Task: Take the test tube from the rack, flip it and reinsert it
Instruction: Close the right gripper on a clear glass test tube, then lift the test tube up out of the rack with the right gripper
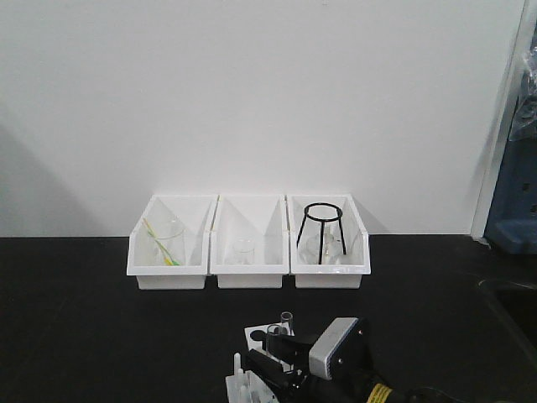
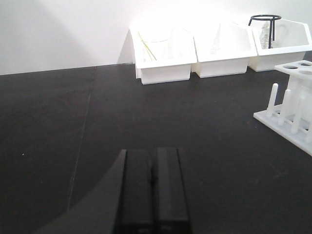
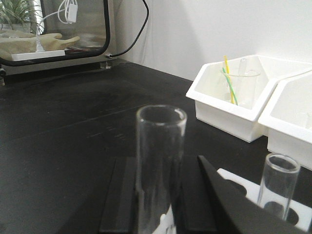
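At the 6 o'clock edge of the black table [image 1: 84,319], the rack [image 1: 254,336] can be seen standing. It's partly covered by the right gripper [image 1: 284,342], which reaches in from about 5 o'clock. The test tube [image 3: 161,161] is held upright between that gripper's jaws, open rim up. In the right wrist view the black fingers [image 3: 119,204] are pressed against both of its sides, so the jaws are closed down to just the tube's width (whether its lower end is out of the rack hole can't be made out, since it's cut off by the frame's bottom edge). A second tube [image 3: 279,185] is seated in a rack hole at 3 o'clock of it.

The left gripper [image 2: 153,156] is held low over bare table, jaws fully together with nothing between them. The rack shows at roughly 2 o'clock from it, well apart.

Three white bins [image 1: 249,264] are lined up at 12 o'clock against the wall. A beaker [image 1: 168,239] with yellow and green sticks is sat in the left one, and a black tripod stand [image 1: 321,231] in the right one.
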Controlling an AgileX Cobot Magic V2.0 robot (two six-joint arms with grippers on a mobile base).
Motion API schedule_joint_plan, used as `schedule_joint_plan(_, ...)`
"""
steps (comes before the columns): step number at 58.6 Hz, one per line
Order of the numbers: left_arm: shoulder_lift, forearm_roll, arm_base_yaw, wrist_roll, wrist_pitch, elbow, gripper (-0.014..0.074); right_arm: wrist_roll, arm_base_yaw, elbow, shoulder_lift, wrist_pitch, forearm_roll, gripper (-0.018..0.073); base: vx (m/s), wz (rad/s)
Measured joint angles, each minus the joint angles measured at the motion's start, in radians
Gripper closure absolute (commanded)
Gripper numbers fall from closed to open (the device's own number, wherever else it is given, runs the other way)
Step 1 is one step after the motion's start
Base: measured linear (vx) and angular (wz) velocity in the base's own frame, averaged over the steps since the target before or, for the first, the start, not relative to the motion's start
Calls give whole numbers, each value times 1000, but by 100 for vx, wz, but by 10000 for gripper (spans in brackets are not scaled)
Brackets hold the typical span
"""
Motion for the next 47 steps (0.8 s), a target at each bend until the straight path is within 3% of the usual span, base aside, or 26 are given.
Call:
schedule_joint_plan(12,0,0,0,0,0,0,602,17,0,0,-49,8,0,575,0,0)
schedule_joint_plan(21,0,0,0,0,0,0,602,89,0,-9,-195,32,0,573,0,0)
schedule_joint_plan(28,0,0,0,0,0,0,602,177,0,-57,-344,111,-1,573,0,0)
schedule_joint_plan(37,0,0,0,0,0,0,602,212,0,-158,-497,302,-1,573,0,0)
schedule_joint_plan(42,0,0,0,0,0,0,602,191,0,-202,-547,430,-10,573,0,0)
schedule_joint_plan(47,0,0,0,0,0,0,602,29,0,-241,-578,578,-95,573,0,0)
